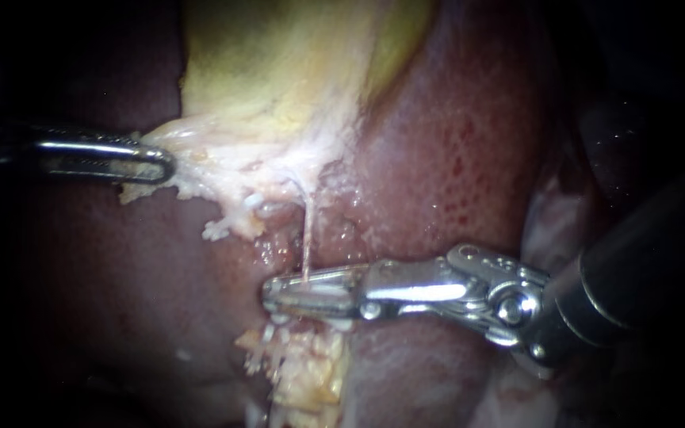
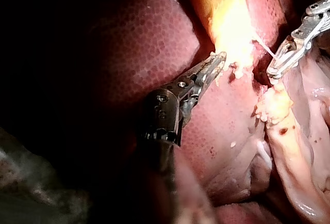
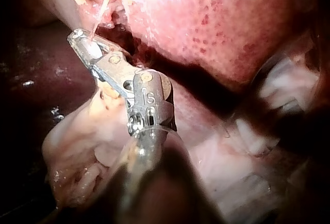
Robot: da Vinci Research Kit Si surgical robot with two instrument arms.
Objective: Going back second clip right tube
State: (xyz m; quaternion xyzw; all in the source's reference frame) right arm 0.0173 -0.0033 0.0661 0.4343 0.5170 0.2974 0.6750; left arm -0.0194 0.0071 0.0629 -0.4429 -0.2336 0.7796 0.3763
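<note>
The left instrument (image 1: 156, 165) has its jaws closed flat on the frayed pale edge of the gallbladder (image 1: 279, 87), well to the side of the thin tube (image 1: 308, 238). I judge that it draws that edge away so the tube stands taut and clear of the liver (image 1: 453, 143). The right instrument (image 1: 275, 296) has its 2 jaws slightly apart, straddling the tube at the end far from the gallbladder without pinching it; a pale piece (image 1: 323, 290) between them beside the tube may be a clip, but I cannot tell.
</note>
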